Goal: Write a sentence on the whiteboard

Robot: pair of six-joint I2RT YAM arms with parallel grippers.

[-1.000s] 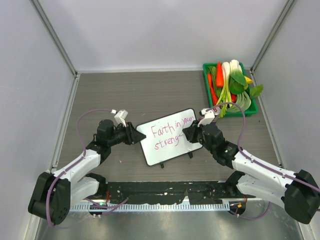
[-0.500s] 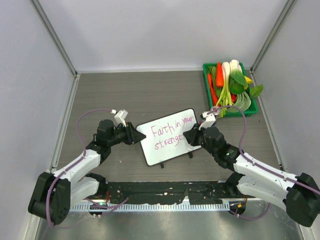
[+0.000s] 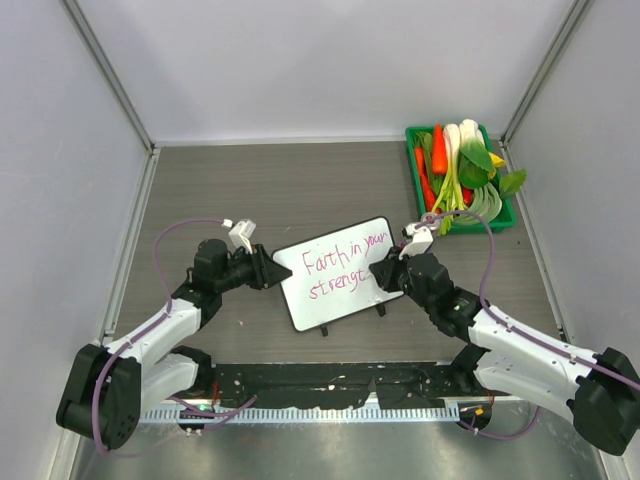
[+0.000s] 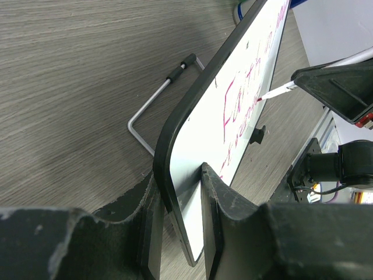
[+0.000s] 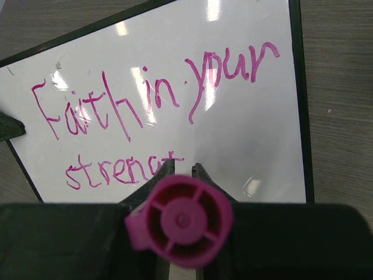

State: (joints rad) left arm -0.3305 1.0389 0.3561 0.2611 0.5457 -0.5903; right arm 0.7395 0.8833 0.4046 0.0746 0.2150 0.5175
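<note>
Now | left pincer [image 4: 180, 198] clamps whiteboard [image 3: 333, 300] edge | marker [image 5: 180, 221] at sentence [image 5: 145, 105] | tray [image 3: 411, 133] well apart

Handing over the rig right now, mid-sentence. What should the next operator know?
Left end effector: clamped on the left edge of the whiteboard, steadying it.
Right end effector: shut on the pink marker, tip at the end of line two.
Done: the sentence reads "Faith in your" and "strengt" so far.
Left: the last "h", likely a full stop, then lift off.
</note>
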